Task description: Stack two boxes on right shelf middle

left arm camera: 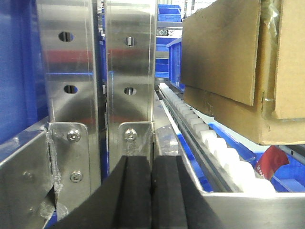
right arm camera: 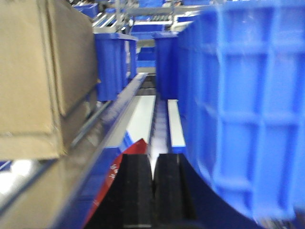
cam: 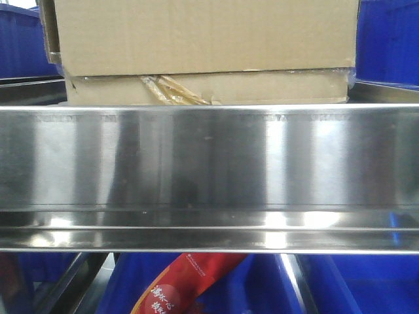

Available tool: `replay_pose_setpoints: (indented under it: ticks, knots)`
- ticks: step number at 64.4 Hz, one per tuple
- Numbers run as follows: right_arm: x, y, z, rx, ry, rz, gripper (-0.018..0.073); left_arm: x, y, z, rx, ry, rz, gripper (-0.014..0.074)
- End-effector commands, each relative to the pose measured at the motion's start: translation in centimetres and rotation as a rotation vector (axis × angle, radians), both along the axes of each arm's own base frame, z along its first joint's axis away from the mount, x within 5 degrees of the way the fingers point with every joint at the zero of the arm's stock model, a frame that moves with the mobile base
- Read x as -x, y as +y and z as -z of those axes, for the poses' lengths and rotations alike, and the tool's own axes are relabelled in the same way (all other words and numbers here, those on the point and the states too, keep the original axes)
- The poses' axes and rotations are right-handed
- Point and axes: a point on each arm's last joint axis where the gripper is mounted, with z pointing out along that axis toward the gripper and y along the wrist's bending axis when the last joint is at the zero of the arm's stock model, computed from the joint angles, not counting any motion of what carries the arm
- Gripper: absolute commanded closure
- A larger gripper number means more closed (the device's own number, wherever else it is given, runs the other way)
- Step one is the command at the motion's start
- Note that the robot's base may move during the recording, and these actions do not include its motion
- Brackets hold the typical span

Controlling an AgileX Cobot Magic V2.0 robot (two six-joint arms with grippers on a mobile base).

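We judge the stacking itself done: in the front view the wide, tall brown corrugated cardboard box [cam: 206,33] sits squarely on the thin, flat brown cardboard box [cam: 209,88], and the pair rests on the brushed stainless-steel shelf [cam: 209,163] behind its raised front lip. Whether this is the middle level of the right shelf we cannot confirm from so close a view — what remains, as we read it, is only to back the arms away.

Going left to right, the left gripper [left arm camera: 151,191] shows its black padded jaws pressed almost together with nothing between them, beside the perforated steel shelf uprights [left arm camera: 95,71]; the boxes stand off to its right, untouched. The cardboard is plain and creased, and torn yellowish tape [cam: 173,91] hangs ragged at the seam on the lower box's front. A red printed packet [cam: 190,284] lies in a blue bin below the shelf.

The right gripper [right arm camera: 152,191] likewise has its jaws nearly closed and empty, between the stacked boxes on its left and a blue plastic crate [right arm camera: 243,105] on its right.
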Motion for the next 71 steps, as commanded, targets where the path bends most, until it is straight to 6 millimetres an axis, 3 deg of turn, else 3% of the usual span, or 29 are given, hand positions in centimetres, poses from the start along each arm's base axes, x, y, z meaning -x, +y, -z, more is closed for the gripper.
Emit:
replay_pose_setpoints:
  ticks: [1,5,71]
  knots:
    - [0.44,-0.20,1.41,-0.009,-0.062,0.027,0.0712,0.05,0.03,-0.16,0.001,-0.017,-0.004,0.0708]
    - [0.62,-0.24,2.12,-0.010,-0.080,0.033,0.0712,0.05,0.03,-0.16,0.001,-0.017,-0.004,0.0708]
    - [0.61,-0.25,2.23,0.000,-0.069,0.035,0.0712,0.05,0.03,-0.16,0.001,-0.017,-0.004,0.0708]
